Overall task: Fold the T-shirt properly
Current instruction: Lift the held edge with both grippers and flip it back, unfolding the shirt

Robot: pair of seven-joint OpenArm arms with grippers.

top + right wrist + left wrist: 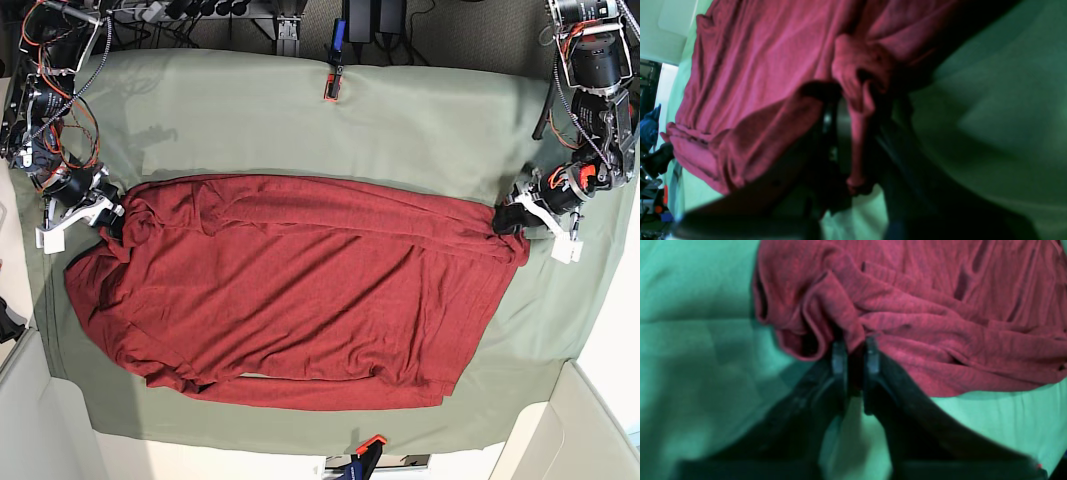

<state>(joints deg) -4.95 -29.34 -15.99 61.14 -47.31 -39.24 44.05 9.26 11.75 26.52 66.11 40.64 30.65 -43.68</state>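
One T-shirt [300, 300], dark red, spread flat. One green cloth [420, 120] over one table. Two arms, one per side. Two claws: left claw [505, 222] at one shirt edge, right claw [113, 222] at the other. Two fingers on each claw in the wrist views, one fold of shirt between each pair. Two small orange-and-black clips at the cloth's edges: one far [331, 85], one near [367, 447].

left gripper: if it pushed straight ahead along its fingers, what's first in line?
More T-shirt. The left gripper is closing on a bunched fold at the shirt's edge, and the wrinkled red fabric continues directly beyond its tips. Nothing else shows in that line, though depth is hard to judge.
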